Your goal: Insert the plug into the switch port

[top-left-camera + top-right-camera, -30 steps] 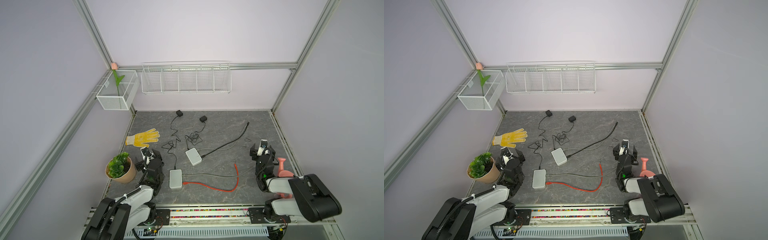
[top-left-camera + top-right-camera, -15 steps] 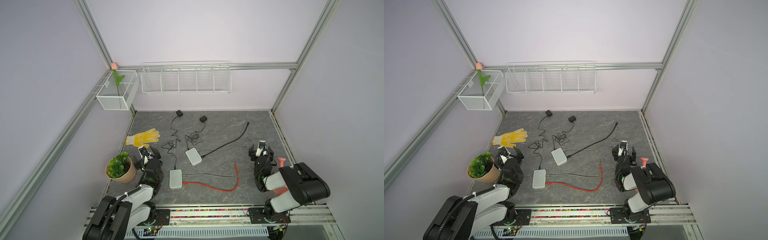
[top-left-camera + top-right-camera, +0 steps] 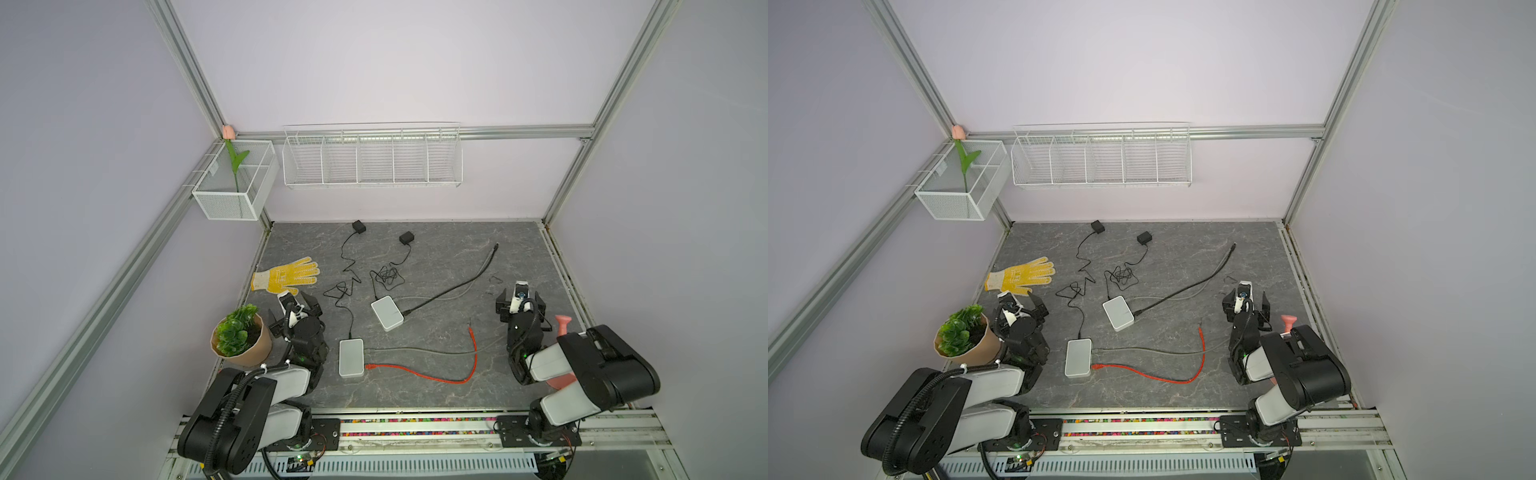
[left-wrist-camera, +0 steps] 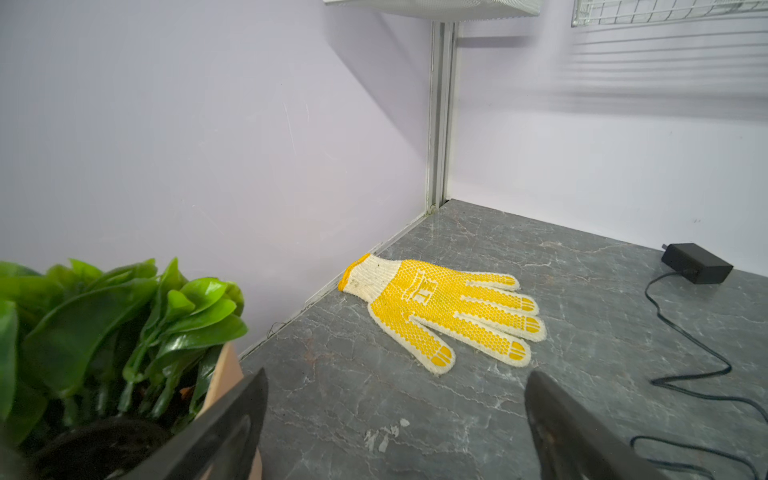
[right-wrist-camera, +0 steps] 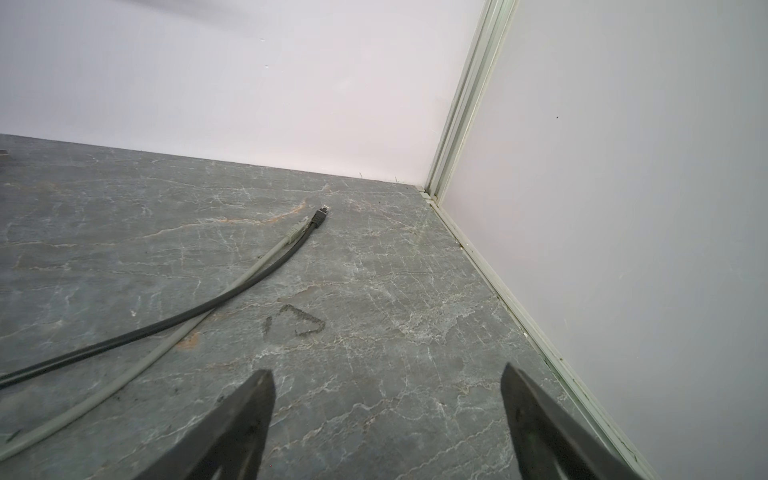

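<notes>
Both arms have swung their elbows inward; left gripper [image 4: 399,376] and right gripper [image 5: 386,372] hang spread and empty, so one must next reach the red plug [image 3: 370,366] lying just beside the switch [image 3: 351,357].

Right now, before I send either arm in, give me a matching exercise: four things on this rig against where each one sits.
Things:
1 yellow glove
2 red cable
3 potted plant
4 tulip

Places:
A standing in the wall-mounted mesh basket
B one end at the near white switch
C flat by the left wall, farther back
D near-left corner of the table

Pairs: 1-C, 2-B, 3-D, 4-A
</notes>
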`<state>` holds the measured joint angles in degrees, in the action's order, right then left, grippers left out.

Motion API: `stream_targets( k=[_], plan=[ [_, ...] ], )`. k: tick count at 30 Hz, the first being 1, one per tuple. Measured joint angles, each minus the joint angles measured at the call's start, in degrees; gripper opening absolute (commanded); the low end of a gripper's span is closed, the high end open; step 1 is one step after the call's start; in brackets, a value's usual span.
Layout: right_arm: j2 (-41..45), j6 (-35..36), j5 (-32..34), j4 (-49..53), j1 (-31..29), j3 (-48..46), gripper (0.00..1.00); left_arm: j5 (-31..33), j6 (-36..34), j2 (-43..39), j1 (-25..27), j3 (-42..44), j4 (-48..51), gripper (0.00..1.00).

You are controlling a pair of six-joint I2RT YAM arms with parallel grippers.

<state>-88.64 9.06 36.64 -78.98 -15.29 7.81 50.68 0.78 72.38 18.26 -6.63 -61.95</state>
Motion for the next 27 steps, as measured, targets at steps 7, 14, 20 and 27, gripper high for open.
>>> stream_targets(
  k=[7,14,20,27],
  plan=[
    [0.1,0.8,0.6,-0.2,-0.2,0.2,0.89,-1.7,-1.1,2.4,0.0,0.2,-4.1,0.99],
    [0.1,2.3,0.9,-0.2,-1.5,0.4,0.89,-3.0,-2.4,8.4,0.0,0.8,-11.3,0.99],
    [-0.1,3.4,1.0,-0.2,-1.9,0.8,0.89,-3.2,-3.1,10.9,0.0,1.0,-14.9,0.99],
    [-1.5,4.6,1.0,-0.2,-2.4,1.7,0.89,-4.8,-3.5,10.9,-0.1,1.4,-16.2,0.99]
  ],
)
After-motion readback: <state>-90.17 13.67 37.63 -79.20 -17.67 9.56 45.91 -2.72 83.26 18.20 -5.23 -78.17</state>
